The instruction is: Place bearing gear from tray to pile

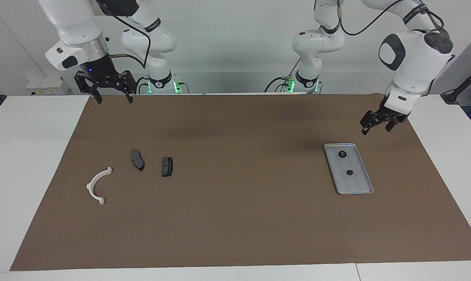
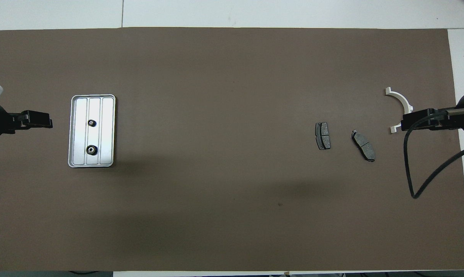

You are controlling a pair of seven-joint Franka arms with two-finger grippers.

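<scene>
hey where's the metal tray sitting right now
The tray lies on the brown mat toward the left arm's end of the table, with two bearing gears in it. The left hand hangs open over the mat beside it.

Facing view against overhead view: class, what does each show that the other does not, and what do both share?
Only the facing view shows the arms' bases and the wall, with the left gripper open, raised near the tray, and the right gripper open, waiting. Only the overhead view shows the tray's lengthwise ridges. Both share two bearing gears in the tray, two dark pads and the white arc.
</scene>
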